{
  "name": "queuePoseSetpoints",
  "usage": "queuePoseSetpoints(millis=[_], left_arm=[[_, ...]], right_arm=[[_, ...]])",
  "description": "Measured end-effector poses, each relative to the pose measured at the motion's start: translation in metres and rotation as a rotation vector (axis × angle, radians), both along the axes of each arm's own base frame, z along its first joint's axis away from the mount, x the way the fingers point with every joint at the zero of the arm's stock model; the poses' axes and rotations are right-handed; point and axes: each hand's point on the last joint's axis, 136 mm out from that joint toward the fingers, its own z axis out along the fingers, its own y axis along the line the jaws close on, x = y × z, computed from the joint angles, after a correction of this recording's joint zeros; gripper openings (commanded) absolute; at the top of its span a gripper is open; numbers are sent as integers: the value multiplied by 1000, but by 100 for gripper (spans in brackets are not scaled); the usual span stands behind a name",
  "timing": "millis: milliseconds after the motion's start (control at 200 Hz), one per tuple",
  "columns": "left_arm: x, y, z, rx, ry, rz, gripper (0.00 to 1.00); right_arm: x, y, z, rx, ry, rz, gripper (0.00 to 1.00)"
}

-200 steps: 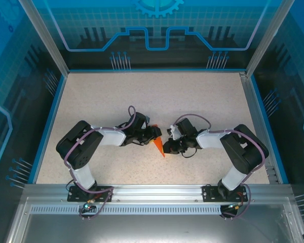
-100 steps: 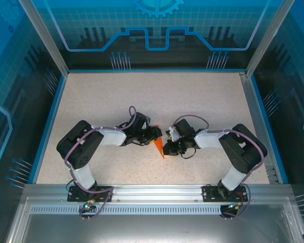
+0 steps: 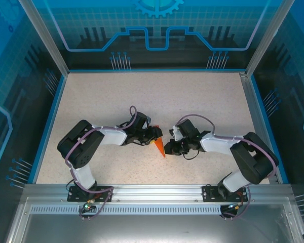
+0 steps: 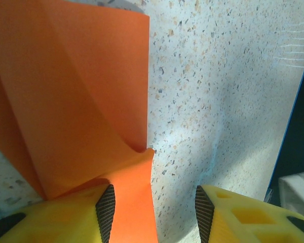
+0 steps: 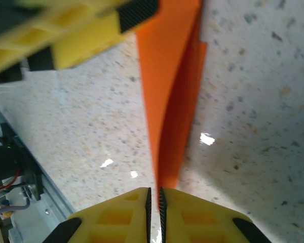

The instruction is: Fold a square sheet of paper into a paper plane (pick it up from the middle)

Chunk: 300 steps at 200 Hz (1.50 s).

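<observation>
Top external: right arm (image 3: 228,144) elbows outward, fingers (image 3: 168,149) slightly apart at tip of paper plane (image 3: 159,147).

Text: we read none, on any surface.
Numbers: we read none.
Sign: we make out 1 blue gear emblem (image 3: 158,6) on the back wall (image 3: 91,30), cut off by the top edge, with no words by it.
</observation>
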Motion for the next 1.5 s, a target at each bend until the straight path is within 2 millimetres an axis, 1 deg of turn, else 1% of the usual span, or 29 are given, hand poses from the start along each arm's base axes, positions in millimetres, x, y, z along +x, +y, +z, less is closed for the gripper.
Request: queuePoseSetpoints(millis=[95,165,270,390,740,970,1215,1501], left_arm=[[1,-1,0,0,-1,0,49],[1,-1,0,0,0,-1,49],[1,-1,0,-1,0,-1,49],[0,-1,0,-2,1,-2,49],[0,-1,0,-2,1,-2,49],[0,-1,0,-2,1,-2,49],[0,-1,-1,-1,3,-2,48],[0,-1,-1,0,9,-4,48]], right_arm=[[5,6,12,46,-26,-3,11],[8,13,14,76,-19,-1,10],[13,22,10,105,3,-1,9],[15,27,-3,109,44,-6,9],[10,25,-27,80,104,-3,8],[7,24,-27,120,77,6,9],[-8,15,-27,100,101,38,10],[-13,13,-28,122,85,53,9]])
